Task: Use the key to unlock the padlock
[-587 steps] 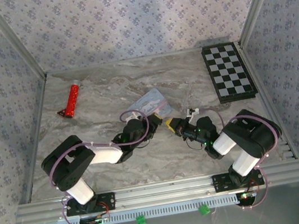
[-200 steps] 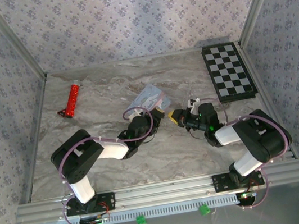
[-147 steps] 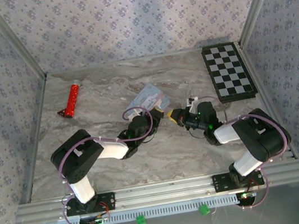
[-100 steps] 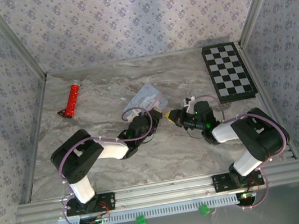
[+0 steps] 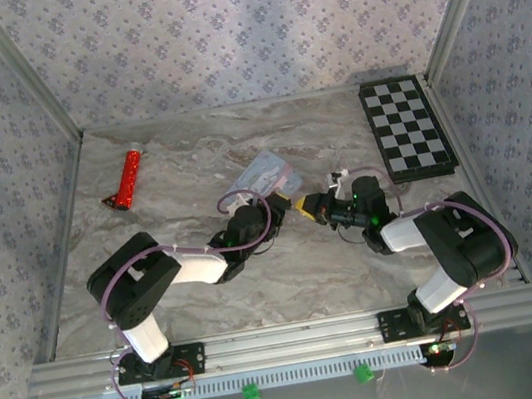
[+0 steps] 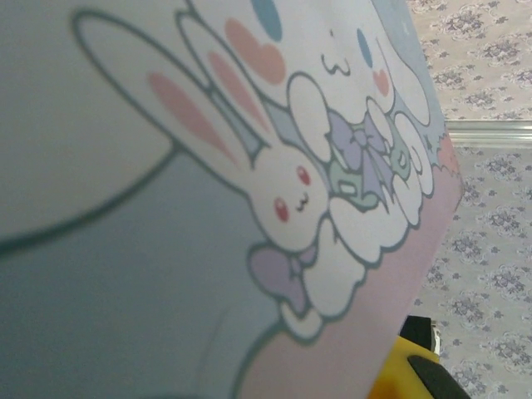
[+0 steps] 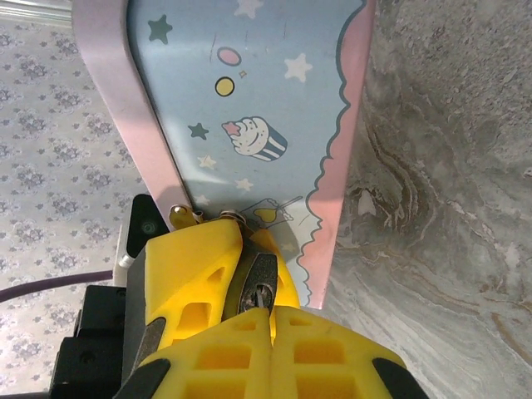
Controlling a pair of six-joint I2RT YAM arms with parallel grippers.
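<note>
Right gripper (image 7: pixel 270 314) is clamped shut with a little silvery key (image 7: pixel 264 294) poking out of its tips, pushed against the tiny dark padlock (image 7: pixel 254 281). Left gripper (image 7: pixel 246 264) looks closed on that padlock. It all sits mid-surface (image 7: pixel 449 208), jammed against the near edge of the pastel cartoon tin (image 7: pixel 249 100), which blocks most of the left wrist view. Red tube (image 5: pixel 127 178) is far left, checkerboard (image 5: pixel 406 127) far right, both well apart.
</note>
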